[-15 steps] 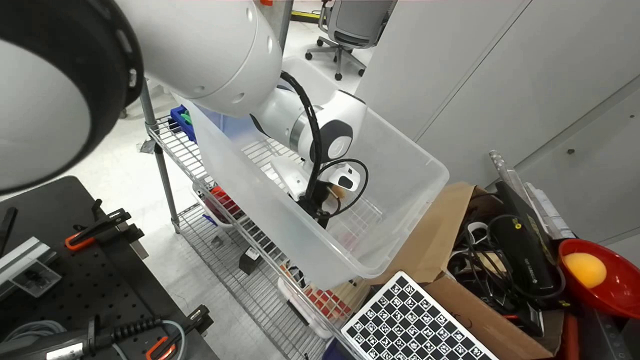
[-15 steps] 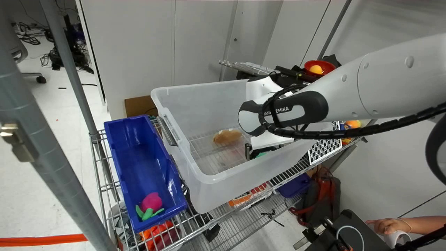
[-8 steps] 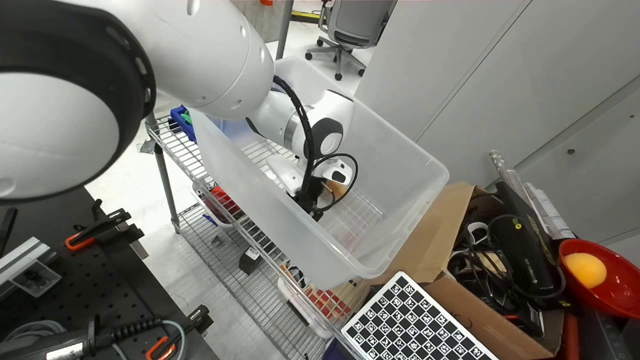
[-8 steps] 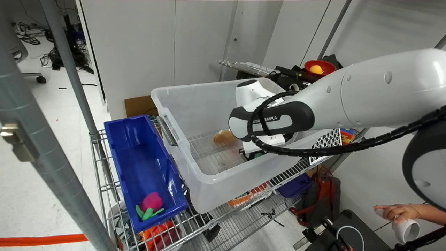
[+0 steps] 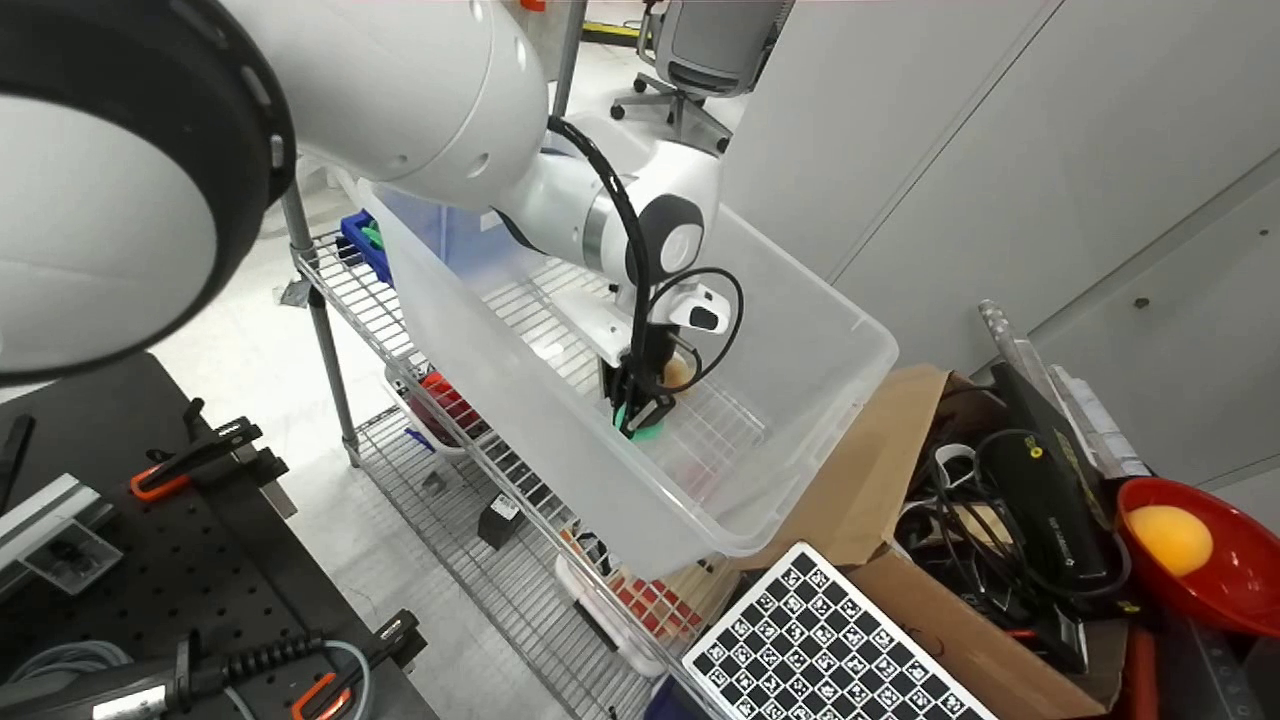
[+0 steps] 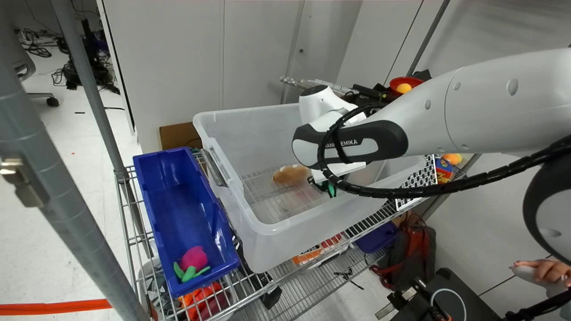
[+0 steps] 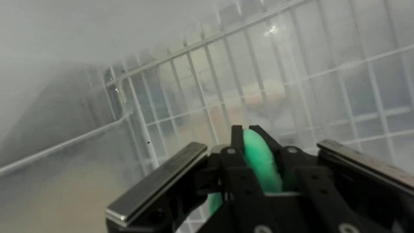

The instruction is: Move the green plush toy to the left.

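Note:
The green plush toy is pinched between the black fingers of my gripper in the wrist view, with another bit of green showing behind the left finger. In both exterior views the gripper points down inside the clear plastic tub, near its long side wall. A little green of the toy peeks out below the fingers; the arm and cable cover most of the rest. Whether the toy is off the tub's floor I cannot tell.
A tan plush lies in the tub beside the gripper. Left of the tub stands a blue bin holding a pink and green toy. A checkered board and a cardboard box border the tub. A person's hand shows at lower right.
The gripper has closed on the green plush toy. After dipping slightly, the wrist has risen again, and more green shows at the fingers. The person's hand has moved right.

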`<state>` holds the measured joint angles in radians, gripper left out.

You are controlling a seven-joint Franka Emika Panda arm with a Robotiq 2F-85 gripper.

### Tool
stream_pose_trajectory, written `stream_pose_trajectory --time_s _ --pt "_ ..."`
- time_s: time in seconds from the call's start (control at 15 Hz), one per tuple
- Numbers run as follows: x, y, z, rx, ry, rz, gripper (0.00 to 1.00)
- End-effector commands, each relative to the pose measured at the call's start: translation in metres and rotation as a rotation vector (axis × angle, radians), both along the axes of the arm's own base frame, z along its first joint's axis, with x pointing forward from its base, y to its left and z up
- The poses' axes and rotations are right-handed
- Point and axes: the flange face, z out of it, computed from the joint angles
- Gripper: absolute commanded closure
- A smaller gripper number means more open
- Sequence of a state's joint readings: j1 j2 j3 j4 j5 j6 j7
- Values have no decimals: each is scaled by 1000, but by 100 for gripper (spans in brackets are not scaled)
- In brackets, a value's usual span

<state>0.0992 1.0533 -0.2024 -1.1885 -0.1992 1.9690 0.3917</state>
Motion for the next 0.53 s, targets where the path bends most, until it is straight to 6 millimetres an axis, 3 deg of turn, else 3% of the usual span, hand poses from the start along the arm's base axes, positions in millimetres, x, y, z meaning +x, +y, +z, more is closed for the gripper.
stream_pose_trajectory --time_s 0.0,0.2,0.47 --pt "11 47 53 90 -91 74 97" --pt "23 90 91 211 -179 107 97" --pt "-1 145 107 383 -174 216 97"
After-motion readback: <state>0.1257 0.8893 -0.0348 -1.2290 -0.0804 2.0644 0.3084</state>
